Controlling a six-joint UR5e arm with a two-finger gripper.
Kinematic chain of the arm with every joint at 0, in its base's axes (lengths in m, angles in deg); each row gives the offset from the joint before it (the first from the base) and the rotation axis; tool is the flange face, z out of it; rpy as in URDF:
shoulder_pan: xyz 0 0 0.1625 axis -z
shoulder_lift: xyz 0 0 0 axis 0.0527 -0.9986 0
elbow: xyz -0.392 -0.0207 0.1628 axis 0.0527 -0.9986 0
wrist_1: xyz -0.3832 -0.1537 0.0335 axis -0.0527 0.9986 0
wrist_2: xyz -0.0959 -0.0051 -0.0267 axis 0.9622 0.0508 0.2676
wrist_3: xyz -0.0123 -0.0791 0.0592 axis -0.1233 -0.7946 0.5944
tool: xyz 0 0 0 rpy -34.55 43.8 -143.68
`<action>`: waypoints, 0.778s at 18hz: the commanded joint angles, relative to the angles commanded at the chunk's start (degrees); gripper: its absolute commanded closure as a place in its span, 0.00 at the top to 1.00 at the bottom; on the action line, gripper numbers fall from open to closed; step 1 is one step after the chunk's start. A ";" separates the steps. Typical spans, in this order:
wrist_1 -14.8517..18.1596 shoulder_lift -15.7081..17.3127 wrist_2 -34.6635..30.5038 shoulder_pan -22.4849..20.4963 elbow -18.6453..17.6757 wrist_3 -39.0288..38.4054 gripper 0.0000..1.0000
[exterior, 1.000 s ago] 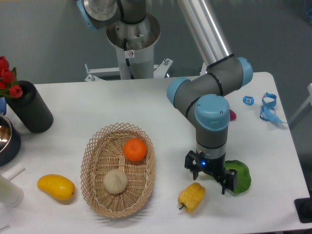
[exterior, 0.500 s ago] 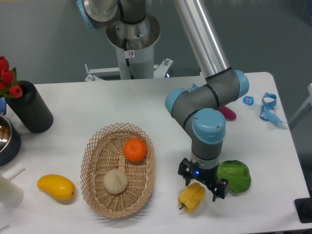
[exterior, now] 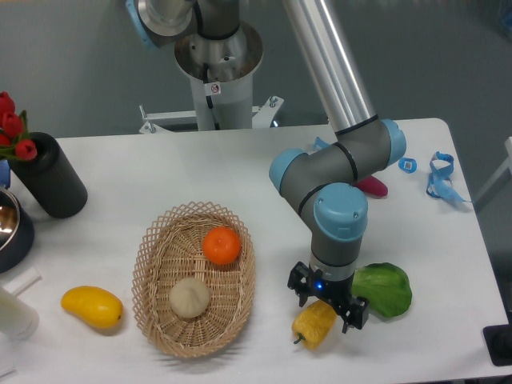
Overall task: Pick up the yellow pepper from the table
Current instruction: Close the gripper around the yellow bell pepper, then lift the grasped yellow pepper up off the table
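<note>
The yellow pepper point(exterior: 314, 326) lies on the white table point(exterior: 264, 176) near its front edge, right of the basket, its green stem pointing down-left. My gripper point(exterior: 328, 308) hangs directly over the pepper's upper right part, fingers open and spread to either side of it, one finger point(exterior: 297, 288) at the left and the other at the right. Nothing is held between them. The top of the pepper is partly hidden by the gripper body.
A wicker basket point(exterior: 160, 312) holds an orange point(exterior: 221, 245) and a beige round fruit point(exterior: 190, 297). A green leafy vegetable point(exterior: 384, 289) lies just right of the gripper. A yellow mango-like fruit point(exterior: 92, 307) sits front left; a black cylinder point(exterior: 50, 186) with red flowers stands back left.
The gripper has moved left and toward the front, from beside the green vegetable to right over the yellow pepper. The pepper has not moved.
</note>
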 joint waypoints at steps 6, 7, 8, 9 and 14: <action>0.00 -0.35 -0.09 0.18 0.09 -0.09 1.00; 0.00 -0.44 -0.09 0.18 0.26 -0.09 0.96; 0.00 -0.61 -0.17 0.18 0.35 -0.09 0.86; 0.00 -0.62 -0.26 0.18 0.35 -0.09 0.73; 0.00 -0.53 -0.26 0.18 0.61 -0.35 0.41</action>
